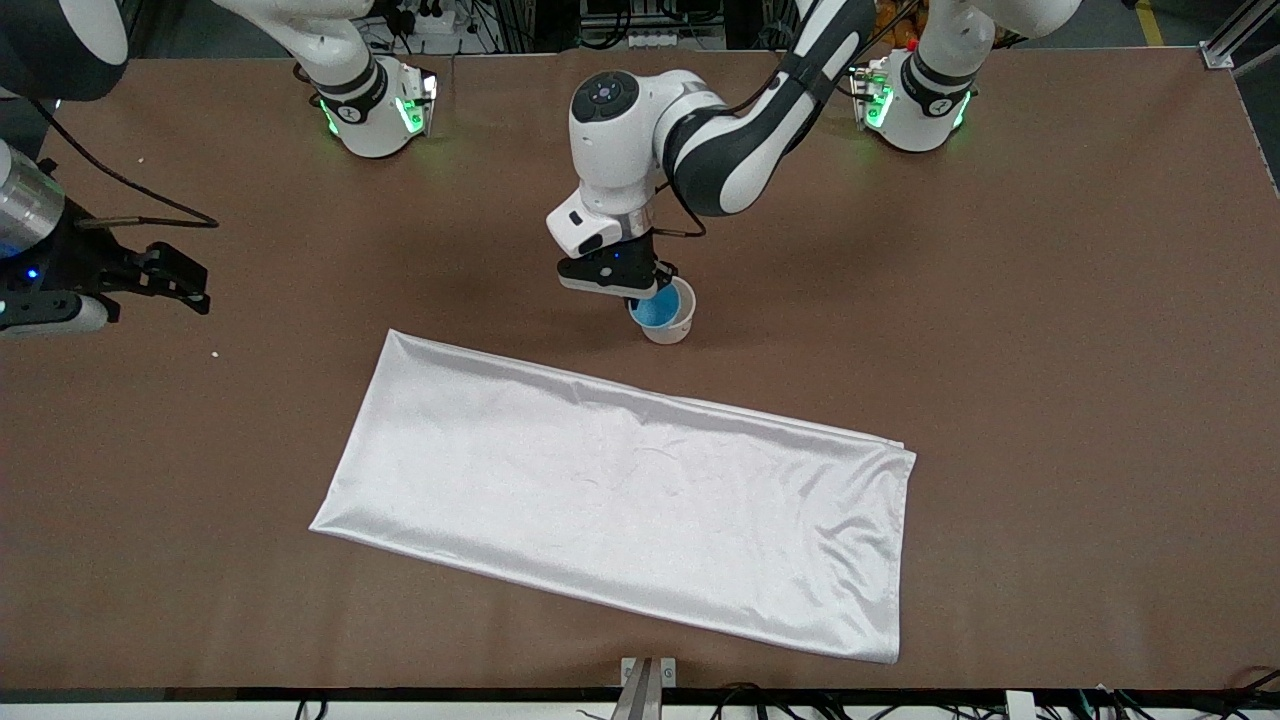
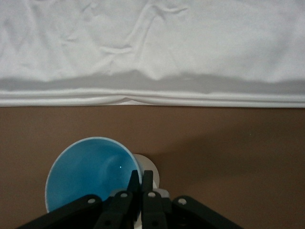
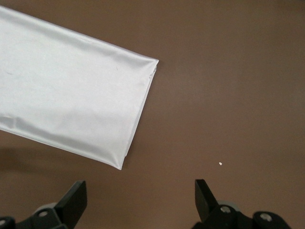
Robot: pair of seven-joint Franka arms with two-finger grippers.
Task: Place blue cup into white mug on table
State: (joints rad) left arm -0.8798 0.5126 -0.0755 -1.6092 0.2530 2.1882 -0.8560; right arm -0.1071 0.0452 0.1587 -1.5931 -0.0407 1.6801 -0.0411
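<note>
The blue cup (image 1: 654,311) hangs tilted in the air above the white mug (image 1: 676,329), which stands on the brown table (image 1: 1050,300) near its middle, farther from the front camera than the cloth. My left gripper (image 1: 641,293) is over the mug and shut on the cup's rim. In the left wrist view the gripper (image 2: 141,180) pinches the rim of the blue cup (image 2: 88,171), and a sliver of the white mug (image 2: 148,164) shows beside it. My right gripper (image 1: 188,280) waits open and empty over the right arm's end of the table, as the right wrist view (image 3: 140,193) shows.
A shiny white cloth (image 1: 620,500) lies flat on the table, nearer the front camera than the mug. It also shows in the left wrist view (image 2: 152,47) and the right wrist view (image 3: 71,95). A tiny white crumb (image 3: 220,164) lies on the table under the right gripper.
</note>
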